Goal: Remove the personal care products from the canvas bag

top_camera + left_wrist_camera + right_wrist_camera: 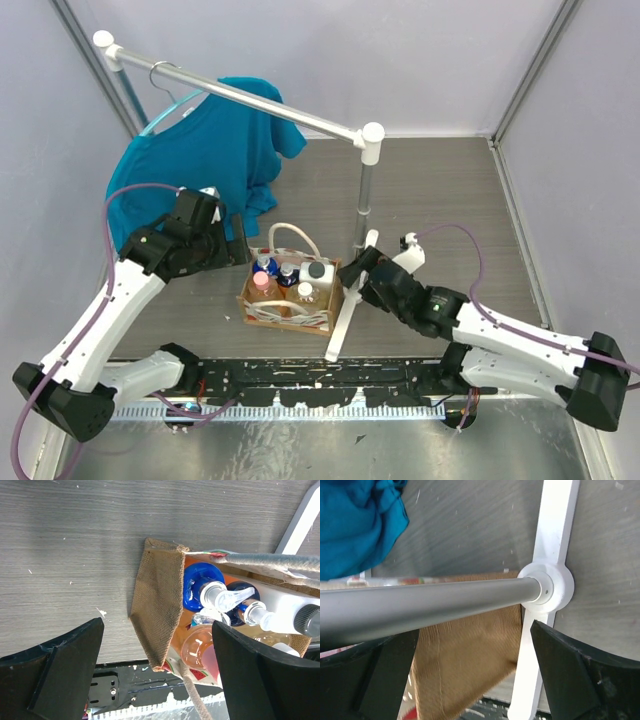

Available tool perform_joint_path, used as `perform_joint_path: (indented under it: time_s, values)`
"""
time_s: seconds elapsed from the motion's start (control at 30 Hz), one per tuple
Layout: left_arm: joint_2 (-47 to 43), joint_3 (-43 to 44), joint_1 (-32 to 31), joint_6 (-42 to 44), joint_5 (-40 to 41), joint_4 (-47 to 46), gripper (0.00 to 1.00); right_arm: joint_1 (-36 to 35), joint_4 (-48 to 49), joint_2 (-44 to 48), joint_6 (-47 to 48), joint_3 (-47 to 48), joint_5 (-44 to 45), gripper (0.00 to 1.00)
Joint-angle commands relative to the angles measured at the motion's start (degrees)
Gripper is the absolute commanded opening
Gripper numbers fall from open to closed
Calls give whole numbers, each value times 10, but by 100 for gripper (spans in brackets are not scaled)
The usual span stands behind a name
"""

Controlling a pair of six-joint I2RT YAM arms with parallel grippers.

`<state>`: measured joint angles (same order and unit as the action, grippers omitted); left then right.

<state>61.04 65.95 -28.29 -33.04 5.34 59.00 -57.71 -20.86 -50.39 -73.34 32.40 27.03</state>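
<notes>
Grey desk [450, 200]: canvas bag [285, 320] upright, bottles [262, 282] inside; we flank it for reaching in, left end effector [240, 248] and right end effector [352, 275] spread wide, empty.

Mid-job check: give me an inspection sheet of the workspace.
Surface: grey wood-grain table, white specks.
Job's things: bag upright near the front edge; bottles all inside, none out.
Clutter: teal shirt hanging on a rack; rack foot beside the bag.
Pincers: left pincer open over the bag's left wall; right pincer open by the rack pole; both empty.
Cables: purple cable looping off each arm, clear of the bag.
Surroundings: plain walls on three sides.
</notes>
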Motion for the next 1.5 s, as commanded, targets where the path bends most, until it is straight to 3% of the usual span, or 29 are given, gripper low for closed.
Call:
perform_joint_path:
  time_s: [0.0,0.07,0.33,0.67,1.2,1.37,1.47]
  values:
    - [-23,-6,-2,1,-6,-3,96,80,54,-57,57,51,-35,100]
    - [-32,-10,-2,1,-4,-2,96,135,83,-90,81,54,-101,100]
    - [-55,-10,-2,1,-5,6,96,237,123,-237,206,140,-191,100]
    - [-68,-19,-2,3,8,13,97,294,88,-469,308,371,-186,100]
    - [-62,-11,-2,6,11,17,97,378,-66,-772,388,847,-113,100]
    - [-65,-11,-2,5,16,20,97,376,-14,-749,438,827,-102,100]
    - [-62,-3,-2,3,9,25,97,393,-29,-779,462,877,-114,100]
